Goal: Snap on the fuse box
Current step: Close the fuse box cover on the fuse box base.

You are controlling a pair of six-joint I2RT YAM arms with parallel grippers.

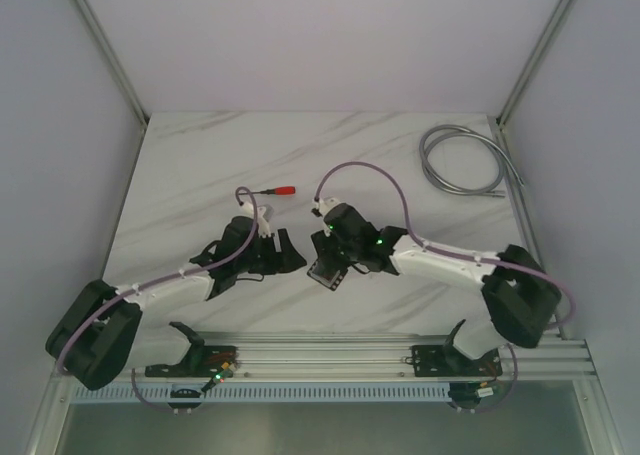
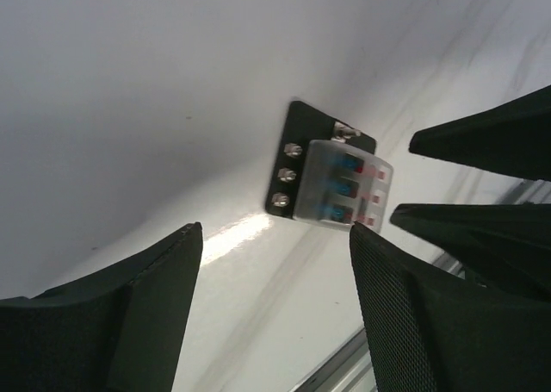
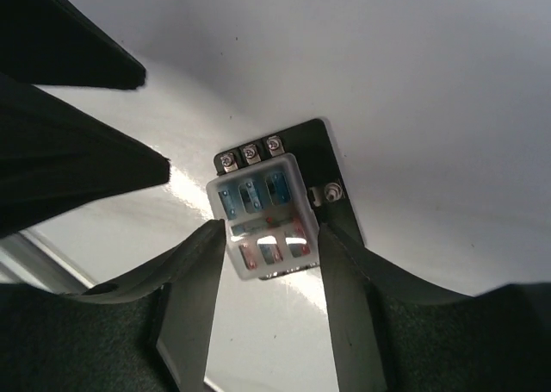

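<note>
From above, you are working on a white marbled table (image 1: 200, 165) boxed in by pale walls (image 1: 300, 35), with a grey cable coil (image 1: 462, 160) lying at its back right corner. At the left wrist, your left gripper (image 2: 275, 237) is hanging wide open, the fuse box (image 2: 303, 123) sitting just beyond its tips. At the right wrist, your right gripper (image 3: 269, 237) is part open above the fuse box.
</note>
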